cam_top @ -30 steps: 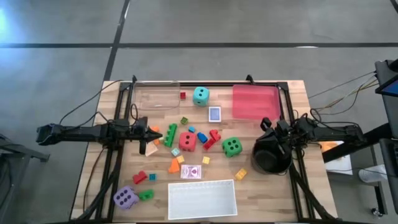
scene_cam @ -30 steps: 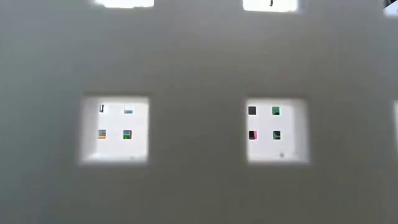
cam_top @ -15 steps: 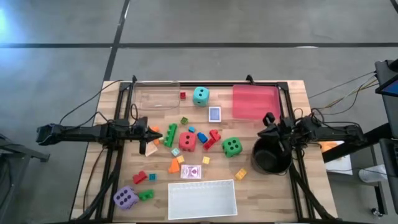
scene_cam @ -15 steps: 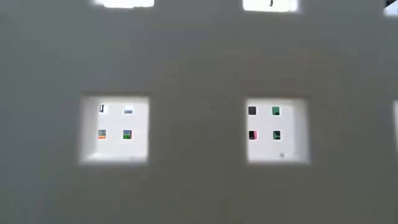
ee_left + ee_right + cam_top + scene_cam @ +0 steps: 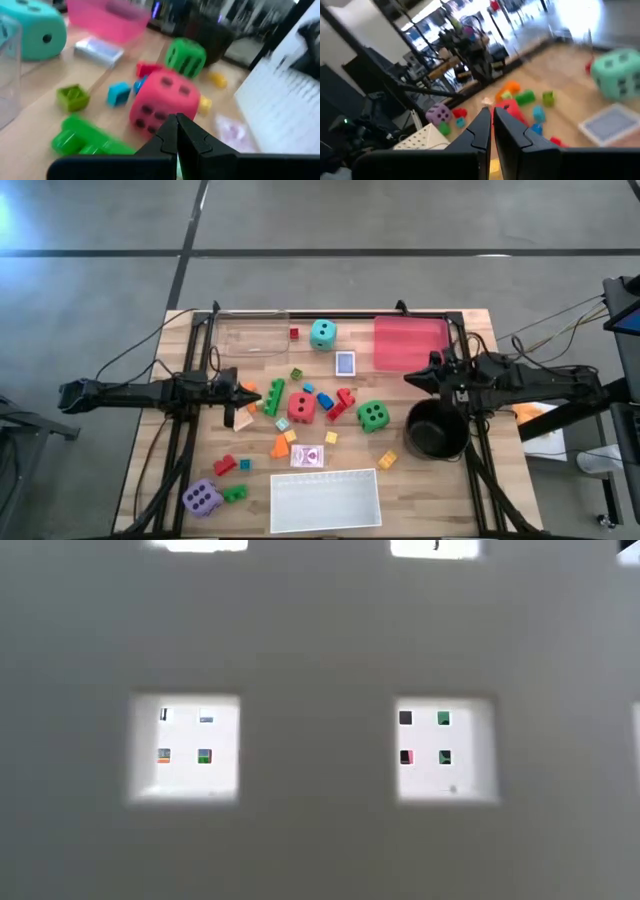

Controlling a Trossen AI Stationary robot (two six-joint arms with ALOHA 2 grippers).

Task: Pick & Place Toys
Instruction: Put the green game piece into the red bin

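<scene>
Toys lie scattered on the tabletop (image 5: 470, 330). Left end effector (image 5: 247, 393), closed and empty, sits beside a green block (image 5: 273, 397). Right end effector (image 5: 412, 378), closed and empty, hovers near the black pot (image 5: 437, 432).

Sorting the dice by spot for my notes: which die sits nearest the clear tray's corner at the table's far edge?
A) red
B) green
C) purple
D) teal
D: the teal die sits right beside the clear tray at the far edge; the others lie farther off.
</scene>
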